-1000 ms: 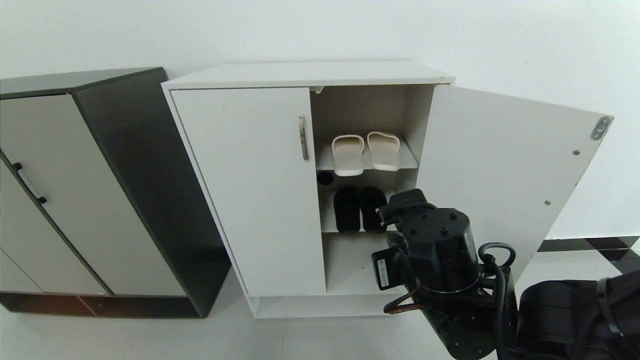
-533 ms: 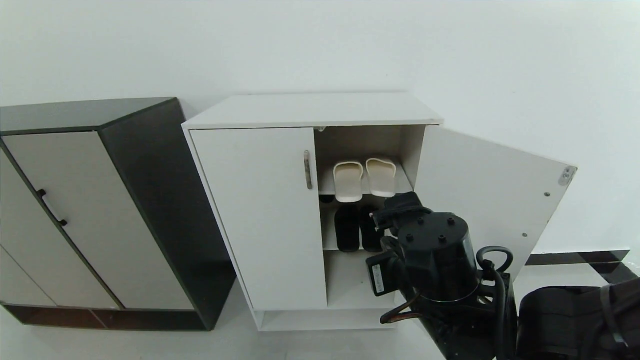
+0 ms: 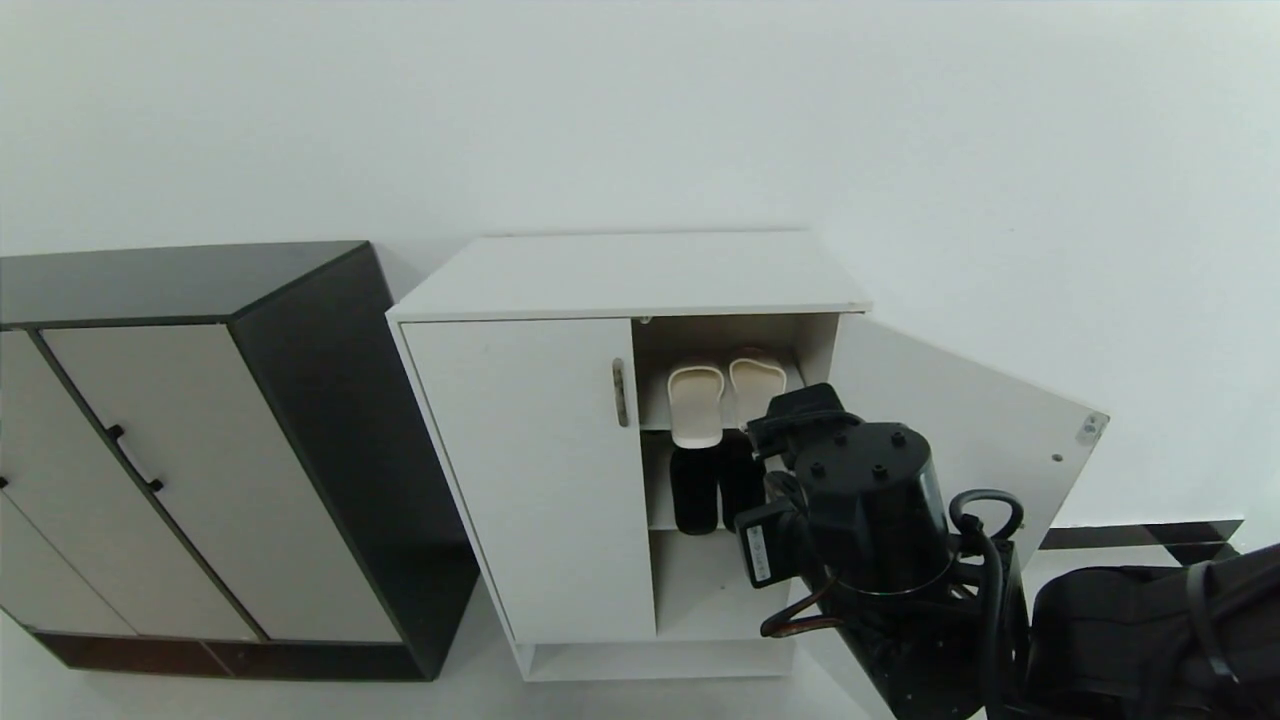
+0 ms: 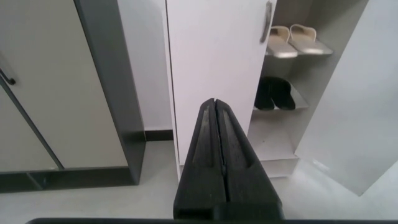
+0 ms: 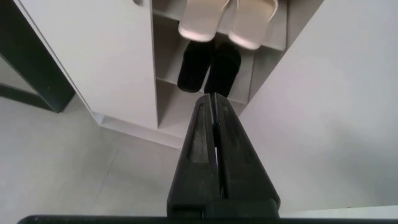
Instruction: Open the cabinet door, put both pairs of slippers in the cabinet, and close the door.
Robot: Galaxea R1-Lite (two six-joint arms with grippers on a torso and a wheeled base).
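Head view, dark cabinet point(image 3: 330, 430) beside open white cabinet point(image 3: 630, 275), right hand point(image 5: 215, 99) closed

This looks like a home entryway, or a plain room set up as one. A white shoe cabinet point(image 3: 620, 275) stands against a bare white wall point(image 3: 640, 120), its right door point(image 3: 960, 430) swung open on shelves with cream slippers point(image 3: 697, 400) above black slippers point(image 3: 693, 495). A dark cabinet point(image 3: 330, 420) with pale doors stands just beside it. The pale floor point(image 3: 470, 695) meets a dark skirting strip point(image 3: 1140, 535).
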